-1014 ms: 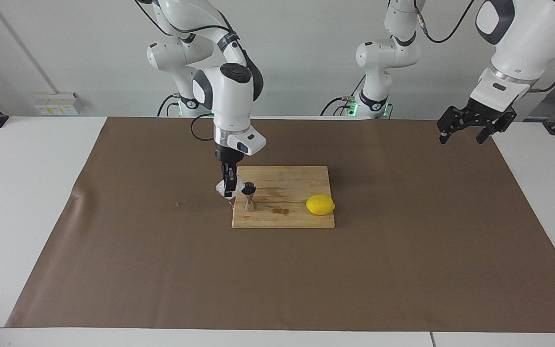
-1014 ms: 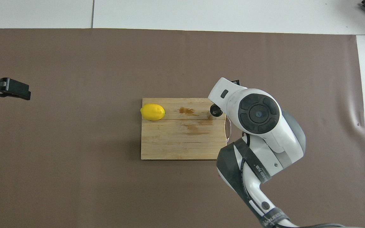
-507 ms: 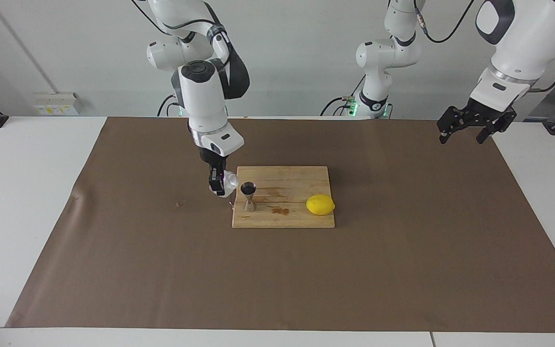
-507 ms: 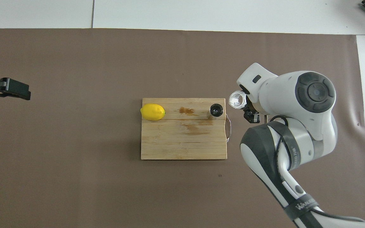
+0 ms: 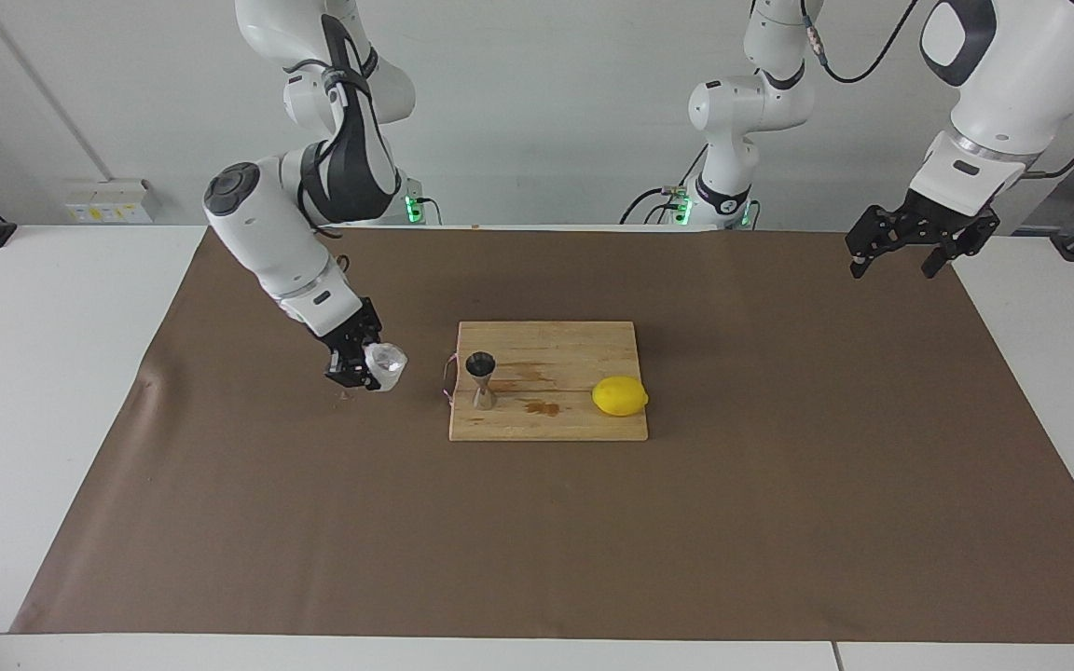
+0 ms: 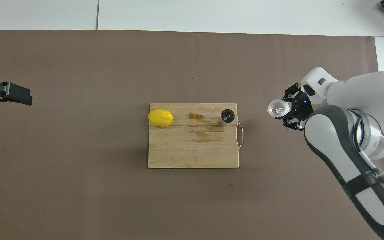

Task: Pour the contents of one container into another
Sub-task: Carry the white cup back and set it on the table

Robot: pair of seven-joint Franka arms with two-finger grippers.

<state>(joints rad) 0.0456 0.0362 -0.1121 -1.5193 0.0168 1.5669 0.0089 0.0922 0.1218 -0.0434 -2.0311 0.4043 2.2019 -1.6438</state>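
Left of centre in the facing frame, our right gripper (image 5: 362, 370) is clamped on the crinkled cup (image 5: 385, 366), low over the brown mat (image 5: 220, 522). We judge it light and crushable, best gripped gently by its sides. Centre frame, the jigger (image 5: 480, 379) stands on the board (image 5: 574, 419); upper right, our left gripper (image 5: 901, 252) waits, fingers spread, empty.

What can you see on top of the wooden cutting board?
On the wooden cutting board stand a shiny steel hourglass jigger and a yellow lemon, with brown stains. The jigger's contents cannot be seen.

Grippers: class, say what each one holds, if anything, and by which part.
The right gripper holds the crinkled cup by its side wall, over the brown mat beside the cutting board. The left gripper, waiting, holds nothing.
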